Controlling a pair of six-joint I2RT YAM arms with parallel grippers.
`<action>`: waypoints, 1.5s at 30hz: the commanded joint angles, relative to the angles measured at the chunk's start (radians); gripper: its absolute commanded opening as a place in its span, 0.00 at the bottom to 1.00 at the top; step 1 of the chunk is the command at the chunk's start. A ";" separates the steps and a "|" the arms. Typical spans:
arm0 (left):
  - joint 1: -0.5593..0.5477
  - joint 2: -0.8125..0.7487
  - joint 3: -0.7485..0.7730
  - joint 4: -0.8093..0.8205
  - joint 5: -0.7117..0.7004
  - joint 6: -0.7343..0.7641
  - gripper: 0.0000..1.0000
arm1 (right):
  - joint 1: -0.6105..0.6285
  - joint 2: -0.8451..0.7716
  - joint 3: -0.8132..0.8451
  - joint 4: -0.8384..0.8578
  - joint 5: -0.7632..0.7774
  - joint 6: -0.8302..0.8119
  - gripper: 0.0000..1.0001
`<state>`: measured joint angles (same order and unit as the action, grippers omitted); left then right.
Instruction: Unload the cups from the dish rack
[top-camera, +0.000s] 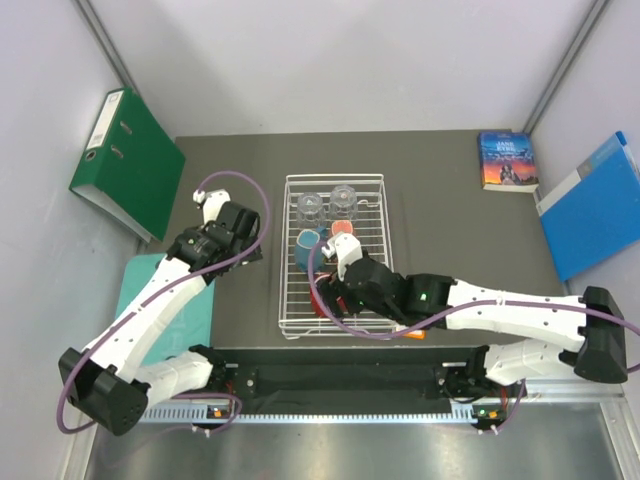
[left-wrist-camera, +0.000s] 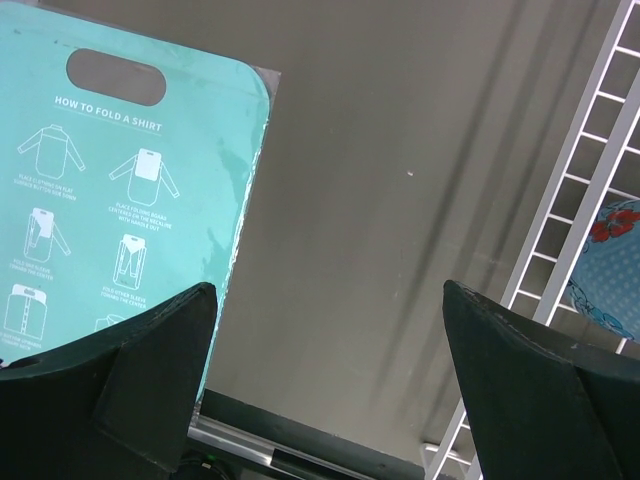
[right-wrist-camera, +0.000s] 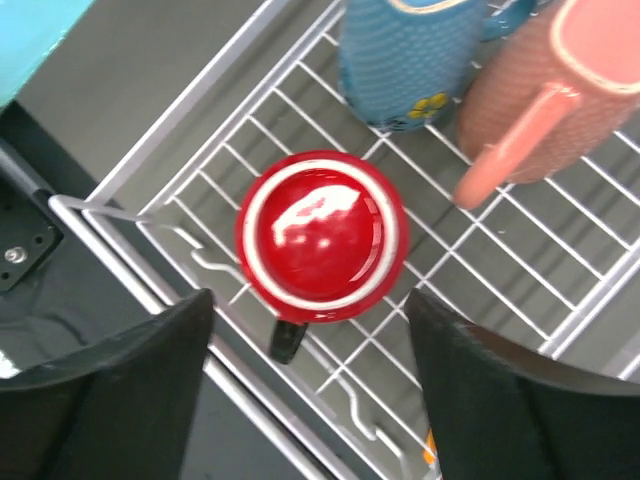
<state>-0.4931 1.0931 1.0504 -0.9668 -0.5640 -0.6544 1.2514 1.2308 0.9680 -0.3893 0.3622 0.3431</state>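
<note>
The white wire dish rack (top-camera: 365, 215) stands mid-table. Two clear glass tumblers (top-camera: 309, 208) (top-camera: 344, 200) stand at its far end. A light-blue mug (top-camera: 307, 245) and a salmon-pink mug (top-camera: 343, 230) sit behind a red mug (top-camera: 322, 298) near the front left corner. My right gripper (top-camera: 335, 288) hovers open over the red mug. In the right wrist view the red mug (right-wrist-camera: 322, 235) stands bottom-up between and beyond my open gripper (right-wrist-camera: 310, 400), with the blue mug (right-wrist-camera: 410, 60) and pink mug (right-wrist-camera: 540, 100) behind it. My left gripper (left-wrist-camera: 330, 380) is open and empty over bare table left of the rack (left-wrist-camera: 580, 190).
A teal shirt-folding board (top-camera: 150, 300) (left-wrist-camera: 120, 170) lies at the left. A green binder (top-camera: 128, 165) leans on the left wall. A book (top-camera: 507, 160) and a blue folder (top-camera: 595, 205) lie at the far right. An orange tag (top-camera: 415, 335) marks the rack's front right corner.
</note>
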 joint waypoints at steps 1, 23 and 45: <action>-0.005 0.011 -0.007 0.042 0.006 0.007 0.99 | 0.051 0.004 -0.017 0.026 -0.003 0.048 0.73; -0.007 0.001 -0.056 0.033 0.026 -0.033 0.99 | 0.097 0.185 0.087 -0.100 0.021 0.229 0.60; -0.006 0.010 -0.069 0.039 0.039 -0.036 0.99 | 0.100 0.260 0.230 -0.332 -0.048 0.269 0.75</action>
<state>-0.4942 1.1065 0.9813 -0.9451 -0.5262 -0.6823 1.3140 1.4704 1.1374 -0.5812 0.4149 0.6445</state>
